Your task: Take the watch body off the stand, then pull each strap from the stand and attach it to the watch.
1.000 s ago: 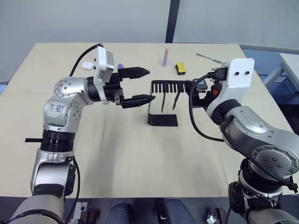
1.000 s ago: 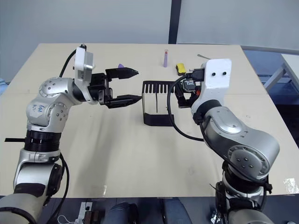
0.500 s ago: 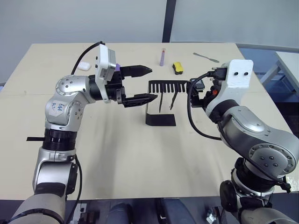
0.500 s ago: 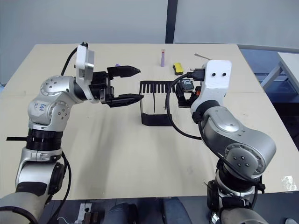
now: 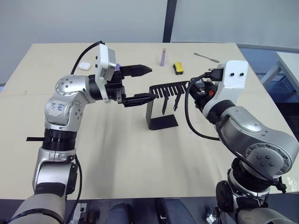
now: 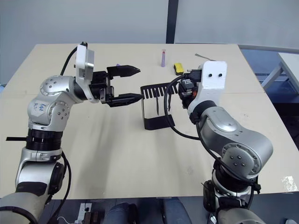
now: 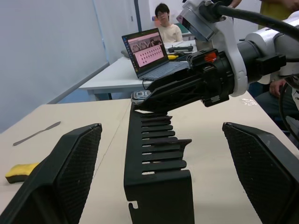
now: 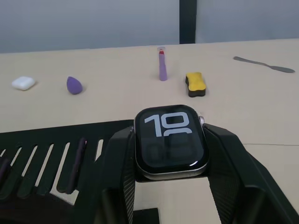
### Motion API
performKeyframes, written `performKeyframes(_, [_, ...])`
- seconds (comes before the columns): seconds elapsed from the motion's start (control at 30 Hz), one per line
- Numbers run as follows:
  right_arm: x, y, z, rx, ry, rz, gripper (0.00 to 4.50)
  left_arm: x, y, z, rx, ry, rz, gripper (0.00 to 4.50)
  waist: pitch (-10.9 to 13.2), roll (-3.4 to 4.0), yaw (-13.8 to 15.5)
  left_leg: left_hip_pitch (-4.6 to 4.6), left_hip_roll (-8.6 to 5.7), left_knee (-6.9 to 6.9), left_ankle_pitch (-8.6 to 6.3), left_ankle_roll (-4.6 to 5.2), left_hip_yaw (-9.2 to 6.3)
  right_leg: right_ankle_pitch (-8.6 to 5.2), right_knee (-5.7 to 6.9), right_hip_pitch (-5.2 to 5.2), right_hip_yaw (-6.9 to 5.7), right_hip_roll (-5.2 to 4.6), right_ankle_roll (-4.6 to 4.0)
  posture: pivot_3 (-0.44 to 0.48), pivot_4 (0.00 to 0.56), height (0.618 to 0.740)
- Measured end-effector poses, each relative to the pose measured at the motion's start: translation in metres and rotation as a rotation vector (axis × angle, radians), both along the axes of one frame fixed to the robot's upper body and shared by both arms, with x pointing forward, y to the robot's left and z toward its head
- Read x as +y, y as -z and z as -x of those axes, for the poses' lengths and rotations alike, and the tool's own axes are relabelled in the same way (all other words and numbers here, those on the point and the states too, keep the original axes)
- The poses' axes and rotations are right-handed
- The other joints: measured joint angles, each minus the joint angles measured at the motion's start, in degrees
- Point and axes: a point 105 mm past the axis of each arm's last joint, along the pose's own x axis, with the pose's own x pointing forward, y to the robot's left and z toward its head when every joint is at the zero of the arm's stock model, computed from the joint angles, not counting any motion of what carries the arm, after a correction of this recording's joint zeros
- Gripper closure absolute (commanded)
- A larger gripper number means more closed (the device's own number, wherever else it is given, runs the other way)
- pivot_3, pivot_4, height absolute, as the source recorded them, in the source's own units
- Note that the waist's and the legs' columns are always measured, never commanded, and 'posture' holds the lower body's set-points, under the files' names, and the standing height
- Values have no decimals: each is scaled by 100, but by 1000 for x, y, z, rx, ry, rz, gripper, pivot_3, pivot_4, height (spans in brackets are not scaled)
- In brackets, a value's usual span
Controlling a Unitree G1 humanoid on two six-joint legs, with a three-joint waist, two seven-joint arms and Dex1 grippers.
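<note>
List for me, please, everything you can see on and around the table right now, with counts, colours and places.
Table: one, beige, under everything.
Stand: one, black, mid-table between the grippers, tilted.
Straps: two, dark, hanging from the stand's slotted top.
Watch: one, dark screen with white digits, at the stand's right end, between the right gripper's fingers.
Tube: one, lilac, upright at the far edge.
Yellow block: one, yellow and black, right of the tube.
Metal tool: one, grey, far right corner.
White case: one, far left.
Purple drop-shaped thing: one, right of the white case.
Laptop: one, open, on another desk.
People: at least two, one seated behind it, the rest partly in view.
Left gripper: black, open, at the stand's left end.
Right gripper: black, shut on the watch.
</note>
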Motion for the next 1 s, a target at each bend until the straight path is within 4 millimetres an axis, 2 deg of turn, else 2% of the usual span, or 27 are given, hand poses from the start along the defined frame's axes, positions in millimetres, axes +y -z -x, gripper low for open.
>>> performKeyframes(0.2, [2, -5, 4, -29, -31, 17, 2925, -1, -1, 1, -1, 2, -3, 0, 0, 0, -4, -4, 0, -2, 0, 0, 1, 0, 1, -6, 0, 0, 0, 0, 150, 740])
performKeyframes(0.3, [0, -14, 10, -80, -50, 28, 2925, -3, -4, 6, 7, 23, 4, 0, 0, 0, 0, -9, 0, 0, 0, 0, 0, 0, 1, -10, 0, 0, 0, 0, 150, 740])
performKeyframes(0.43, [-15, -33, 21, -179, -91, -3, 2925, -6, -11, 22, 51, 106, 26, 0, 0, 0, 3, -10, 0, 0, 0, 0, 0, 0, 0, -9, -1, 0, 0, 0, 150, 740])
performKeyframes(0.5, [-22, -31, 25, -182, -108, -22, 2925, -8, -13, 28, 55, 129, 29, 0, 0, 0, 3, -8, 0, 0, 0, 0, -1, 0, 2, -7, -1, 1, 0, 0, 150, 740])
performKeyframes(0.63, [-36, -11, 30, -123, -127, -35, 2925, -8, -11, 31, 69, 136, 21, 0, 0, 0, 6, -8, -1, -1, 0, 0, 0, 0, 2, -7, 1, 2, 0, 0, 150, 740])
performKeyframes(0.8, [-56, 12, 59, -93, -171, -21, 2925, 1, 1, 49, 127, 190, -48, 0, 1, 0, 3, -5, 0, -8, 0, 0, -2, 0, -7, 1, 2, 3, 1, 0, 150, 740])
performKeyframes(0.9, [-68, 46, 75, 21, -167, -10, 2925, 10, 21, 68, 205, 255, -139, 0, 1, 0, -8, 25, 2, -13, 1, -1, -5, -1, -15, 35, 2, 8, 2, 0, 150, 740])
performKeyframes(1.0, [-79, 71, 76, 107, -109, 49, 2925, 9, 39, 75, 235, 269, -184, 0, -1, -2, 7, 29, -3, -1, 2, 0, -10, 2, -15, 47, 3, 6, 6, 0, 150, 740])
